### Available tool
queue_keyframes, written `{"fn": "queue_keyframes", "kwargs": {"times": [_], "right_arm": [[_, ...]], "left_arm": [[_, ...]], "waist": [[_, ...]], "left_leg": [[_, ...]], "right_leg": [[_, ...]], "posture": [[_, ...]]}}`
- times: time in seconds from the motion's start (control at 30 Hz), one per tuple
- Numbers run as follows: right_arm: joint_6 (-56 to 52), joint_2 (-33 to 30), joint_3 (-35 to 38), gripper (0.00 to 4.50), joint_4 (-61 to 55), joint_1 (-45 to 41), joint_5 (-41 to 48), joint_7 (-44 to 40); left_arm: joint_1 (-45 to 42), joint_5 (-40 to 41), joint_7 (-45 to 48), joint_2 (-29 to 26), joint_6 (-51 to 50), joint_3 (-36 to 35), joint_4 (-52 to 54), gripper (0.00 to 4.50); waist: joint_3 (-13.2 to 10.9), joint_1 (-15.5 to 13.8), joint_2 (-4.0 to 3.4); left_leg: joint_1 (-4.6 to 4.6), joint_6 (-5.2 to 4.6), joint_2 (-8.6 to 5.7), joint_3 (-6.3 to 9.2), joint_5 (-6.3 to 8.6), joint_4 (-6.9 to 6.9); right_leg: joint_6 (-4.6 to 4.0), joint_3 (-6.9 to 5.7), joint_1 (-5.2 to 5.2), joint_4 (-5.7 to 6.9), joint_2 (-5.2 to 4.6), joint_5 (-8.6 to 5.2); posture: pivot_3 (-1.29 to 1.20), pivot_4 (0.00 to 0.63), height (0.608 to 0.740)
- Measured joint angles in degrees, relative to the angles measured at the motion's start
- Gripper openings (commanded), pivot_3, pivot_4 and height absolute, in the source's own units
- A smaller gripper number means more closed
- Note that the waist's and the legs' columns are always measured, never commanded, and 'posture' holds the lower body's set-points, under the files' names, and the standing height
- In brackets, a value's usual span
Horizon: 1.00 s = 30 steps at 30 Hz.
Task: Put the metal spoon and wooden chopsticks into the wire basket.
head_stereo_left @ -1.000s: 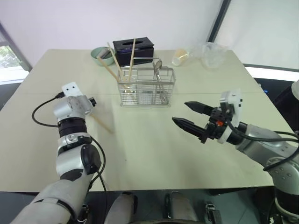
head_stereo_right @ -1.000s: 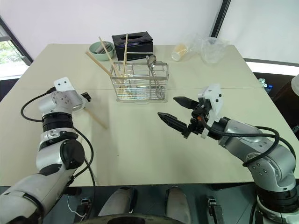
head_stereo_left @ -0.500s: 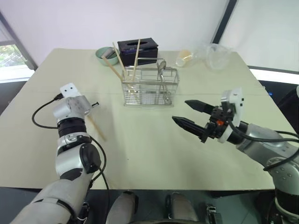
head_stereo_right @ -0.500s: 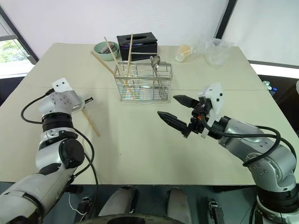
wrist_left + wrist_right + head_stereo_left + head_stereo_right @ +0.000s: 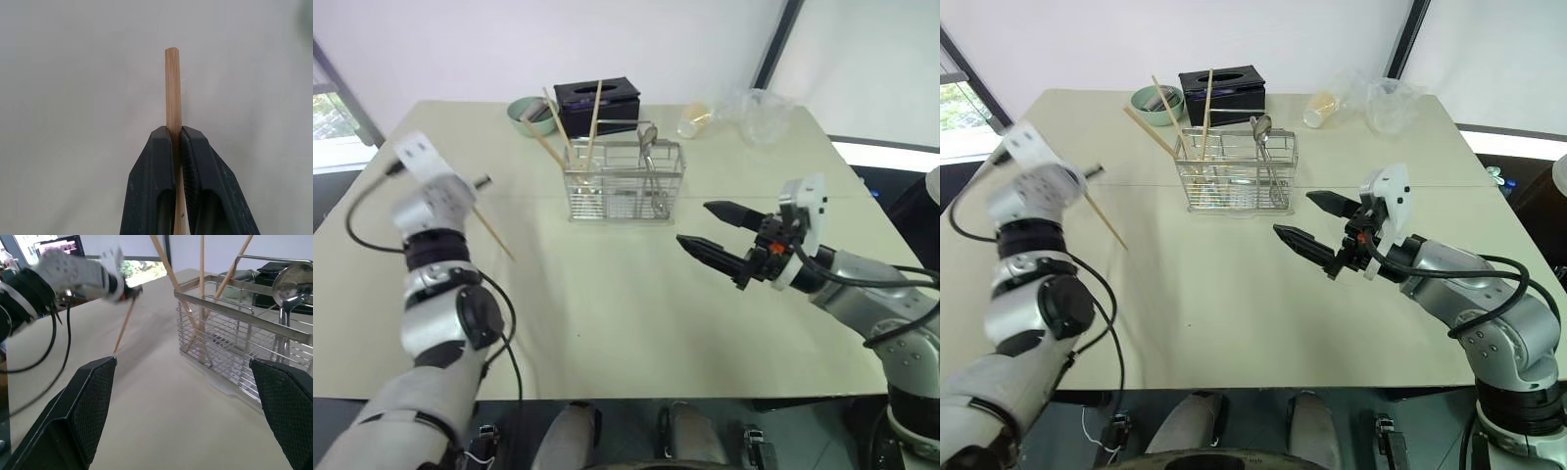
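Left arm (image 5: 431,211) raised, jaws clamping chopstick (image 5: 492,232), tilted

From the head we look forward and down over the bench (image 5: 636,323); the two eye views share almost the same scene, the basket (image 5: 623,184) far and central, left hand (image 5: 481,182) at left, right hand (image 5: 717,227) at right. The left wrist view looks along its own fingers (image 5: 159,181), very near, with a chopstick (image 5: 172,88) against plain bench. The right wrist view faces level across the bench, close to the basket (image 5: 244,347), and shares the left hand (image 5: 134,290) with the eye views.
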State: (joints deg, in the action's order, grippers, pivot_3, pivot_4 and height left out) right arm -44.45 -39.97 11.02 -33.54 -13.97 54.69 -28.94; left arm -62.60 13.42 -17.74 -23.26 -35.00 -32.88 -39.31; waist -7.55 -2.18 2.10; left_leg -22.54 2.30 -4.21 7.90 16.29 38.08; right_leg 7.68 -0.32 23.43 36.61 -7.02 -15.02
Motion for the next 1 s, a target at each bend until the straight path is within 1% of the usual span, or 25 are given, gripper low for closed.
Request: {"fn": "queue_keyframes", "kwargs": {"times": [0.07, 0.13, 0.23, 0.33, 0.43, 0.63, 0.83, 1.0], "right_arm": [[-0.1, -0.08, 0.03, 4.5, 0.45, -0.51, 0.0, -0.25], [-0.24, -0.11, 0.05, 4.5, 0.4, -1.25, 0.17, -0.24], [-0.34, -0.11, 0.06, 4.5, -0.07, -1.3, 0.41, -0.06], [-0.34, 0.06, 0.08, 4.5, -0.22, -0.75, 0.42, 0.71], [-0.33, 0.24, 0.05, 4.5, -1.05, 0.24, 0.46, 1.61], [-0.29, 0.75, 1.07, 4.5, -3.46, 3.35, 0.71, 4.13], [-0.19, 1.08, 2.67, 4.5, -4.92, 5.06, 1.7, 6.39], [-0.18, 1.09, 3.44, 4.5, -5.54, 5.84, 2.55, 7.46]], "left_arm": [[-4.42, 2.86, 6.27, -1.71, 7.45, -0.45, 0.18, 0.02], [-8.62, 6.52, 12.4, -2.18, 12.25, -1.36, 0.78, 0.02], [-13.9, 11.17, 19.42, -2.24, 15.3, -1.71, 0.84, 0.02], [-16.63, 13.65, 24.44, -1.23, 15.85, -1.38, -0.89, 0.02], [-16.65, 14.12, 28.51, 1.04, 15.9, 0.97, -1.79, 0.02], [-15.66, 12.56, 36.05, 6.12, 17.09, 9.67, -1.3, 0.02], [-10.85, 8.68, 38.64, 9.73, 20.82, 16.47, -0.32, 0.02], [-10.04, 6.78, 38.79, 10.31, 23.89, 18.74, 0.28, 0.02]], "waist": [[0.0, -0.21, 0.01], [0.01, -0.25, 0.01], [0.02, -0.03, -0.02], [0.03, 0.03, -0.04], [0.02, -0.02, -0.02], [0.01, 0.15, -0.04], [-0.03, 0.47, -0.1], [-0.03, 0.45, -0.1]], "left_leg": [[-0.05, 0.0, -0.04, 0.02, 0.0, 0.01], [-0.04, 0.0, -0.08, 0.02, 0.0, 0.01], [0.0, -0.07, -0.16, -0.02, 0.03, 0.01], [0.02, -0.1, -0.14, -0.01, 0.04, -0.02], [0.01, -0.1, -0.1, 0.04, 0.03, -0.01], [0.02, -0.11, -0.1, 0.01, 0.03, -0.01], [0.04, -0.11, -0.03, 0.0, 0.03, -0.05], [0.04, -0.11, -0.03, 0.0, 0.03, -0.04]], "right_leg": [[0.0, -0.02, 0.0, -0.06, -0.07, 0.0], [0.01, -0.06, -0.03, -0.23, -0.13, 0.0], [0.03, -0.07, -0.2, -0.29, -0.2, 0.02], [0.04, -0.07, -0.18, -0.25, -0.16, 0.02], [0.04, -0.08, -0.19, -0.21, -0.1, 0.02], [0.04, -0.06, -0.18, -0.21, -0.09, 0.02], [0.04, -0.05, -0.17, -0.21, 0.0, 0.02], [0.04, -0.04, -0.18, -0.22, 0.0, 0.02]], "posture": [[0.0, 0.15, 0.649], [0.0, 0.15, 0.649], [0.0, 0.15, 0.649], [0.0, 0.15, 0.649], [0.0, 0.15, 0.649], [0.0, 0.15, 0.649], [0.0, 0.15, 0.649], [0.0, 0.15, 0.649]]}}
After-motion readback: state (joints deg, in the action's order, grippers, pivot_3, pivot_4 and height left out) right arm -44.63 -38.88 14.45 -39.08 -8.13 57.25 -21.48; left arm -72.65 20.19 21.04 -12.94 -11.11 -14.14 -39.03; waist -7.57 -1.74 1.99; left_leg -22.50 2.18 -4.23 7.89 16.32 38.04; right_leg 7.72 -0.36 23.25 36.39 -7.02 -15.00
